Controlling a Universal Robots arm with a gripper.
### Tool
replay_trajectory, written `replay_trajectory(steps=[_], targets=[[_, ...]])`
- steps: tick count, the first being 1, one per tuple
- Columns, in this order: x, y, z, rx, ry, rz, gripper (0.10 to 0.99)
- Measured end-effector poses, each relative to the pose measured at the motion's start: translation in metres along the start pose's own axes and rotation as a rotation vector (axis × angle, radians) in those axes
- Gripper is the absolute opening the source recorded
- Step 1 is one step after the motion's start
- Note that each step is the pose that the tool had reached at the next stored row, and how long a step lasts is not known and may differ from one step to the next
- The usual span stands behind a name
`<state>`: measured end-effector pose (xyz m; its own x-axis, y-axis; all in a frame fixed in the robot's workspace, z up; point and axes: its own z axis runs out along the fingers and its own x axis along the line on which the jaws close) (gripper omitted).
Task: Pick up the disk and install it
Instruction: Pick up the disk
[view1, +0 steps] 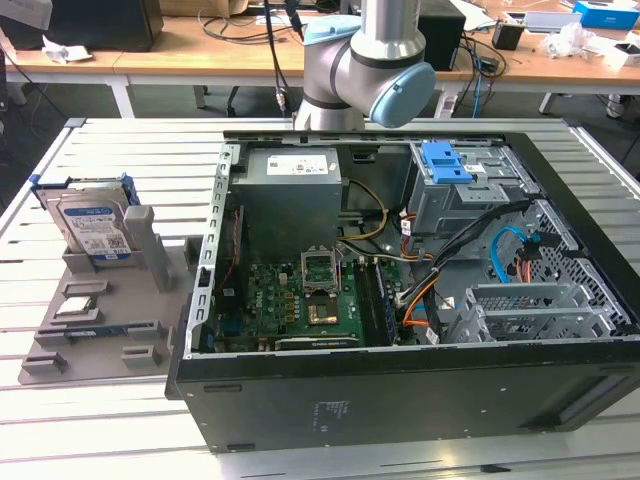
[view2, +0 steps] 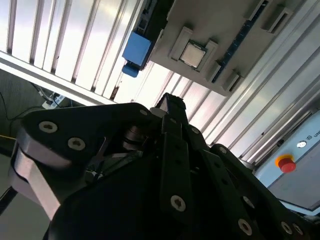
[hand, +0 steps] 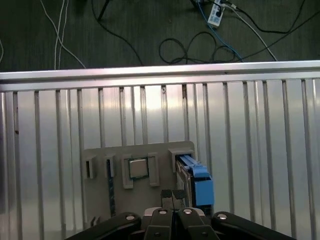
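**Q:** Exterior view: where is the disk, and why is it placed this way?

**A:** The disk (view1: 93, 225) stands on edge in a slot at one end of the grey holder (view1: 120, 300). The holder lies on the desk (view1: 120, 430) just beside the open computer case (view1: 400, 400). Standing upright probably leaves the disk's top edge free for a grasp from above. A small square chip (view1: 80, 306) lies flat in another recess of the holder. The disk has not yet been lifted.

**Q:** Second wrist view: what is the pincer's condition?

**A:** The pincer (view2: 171, 102) points toward the holder (view2: 225, 35). Its tips are together, with nothing between them. The disk's blue caddy (view2: 136, 50) projects at the holder's edge, apart from the pincer.

**Q:** First wrist view: how does the pincer sit over the holder?

**A:** The pincer (hand: 172, 194) hovers above the holder (hand: 135, 152). It sits between the chip (hand: 138, 168) and the disk (hand: 197, 182), just beside the disk. No contact with the disk is apparent. The tips are closed and grip nothing.
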<state>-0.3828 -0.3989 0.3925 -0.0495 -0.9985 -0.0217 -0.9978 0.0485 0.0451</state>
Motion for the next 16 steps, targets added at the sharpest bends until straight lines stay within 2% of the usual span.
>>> replay_trajectory(steps=[8,10,11,12,13,14,16], targets=[[0.0000,0.0000,0.0000,0.000,0.0000,0.000,0.114],[0.0000,0.0000,0.0000,0.000,-0.0001,0.000,0.235],[0.0000,0.0000,0.0000,0.000,-0.0001,0.000,0.235],[0.0000,0.0000,0.0000,0.000,0.0000,0.000,0.294],[0.0000,0.0000,0.0000,0.000,0.0000,0.000,0.537],[0.0000,0.0000,0.0000,0.000,-0.0001,0.000,0.600],[-0.0024,-0.0007,0.0004,0.000,-0.0001,0.001,0.600]])
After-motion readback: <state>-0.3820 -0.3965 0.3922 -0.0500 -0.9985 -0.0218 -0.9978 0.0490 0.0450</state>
